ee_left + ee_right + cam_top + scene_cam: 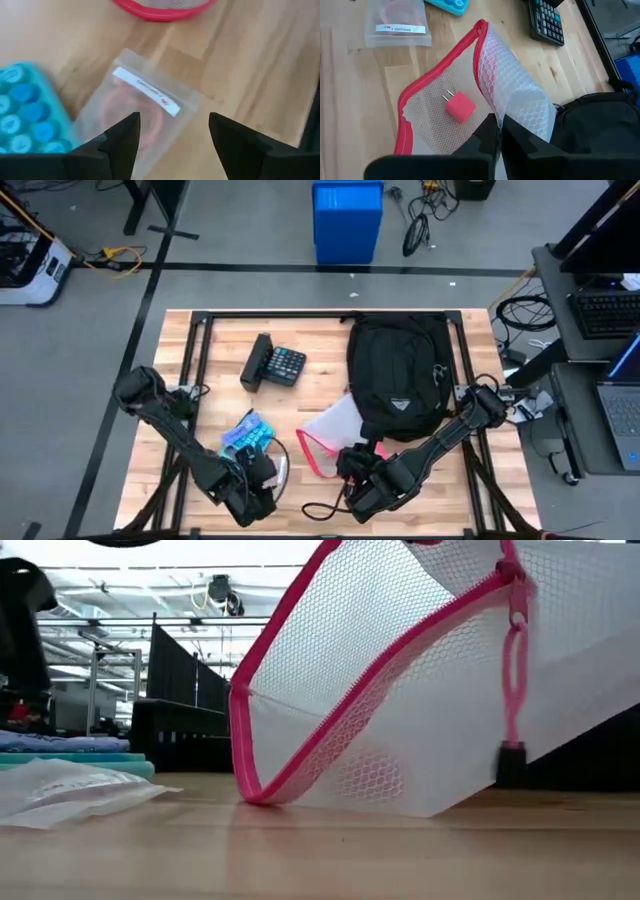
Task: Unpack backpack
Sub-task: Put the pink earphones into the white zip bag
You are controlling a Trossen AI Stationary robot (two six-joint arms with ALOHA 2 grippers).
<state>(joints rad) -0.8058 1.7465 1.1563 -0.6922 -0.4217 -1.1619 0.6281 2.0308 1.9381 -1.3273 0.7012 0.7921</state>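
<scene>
The black backpack [395, 375] lies on the table's far right part. In front of it sits a white mesh pouch [470, 95] with a pink zipper rim, its mouth open and a pink plug [459, 106] inside. My right gripper [499, 125] is shut on the pouch. My left gripper [172, 125] stands open over a clear zip bag [145, 107] that lies flat on the wood beside a blue pill box [22, 112]; nothing is between its fingers. My right gripper pinches the pouch's white mesh wall [506, 107] between its two shut fingers, on the side toward the backpack. That side is raised and the pouch tilts. Its lower pink-edged corner [258, 795] rests on the table, and the zipper pull [514, 670] hangs down.
A black calculator [275, 365] lies at the far middle of the table, left of the backpack. A black cable [320, 508] curls near the front edge. Black frame rails [195, 350] run along the table's sides.
</scene>
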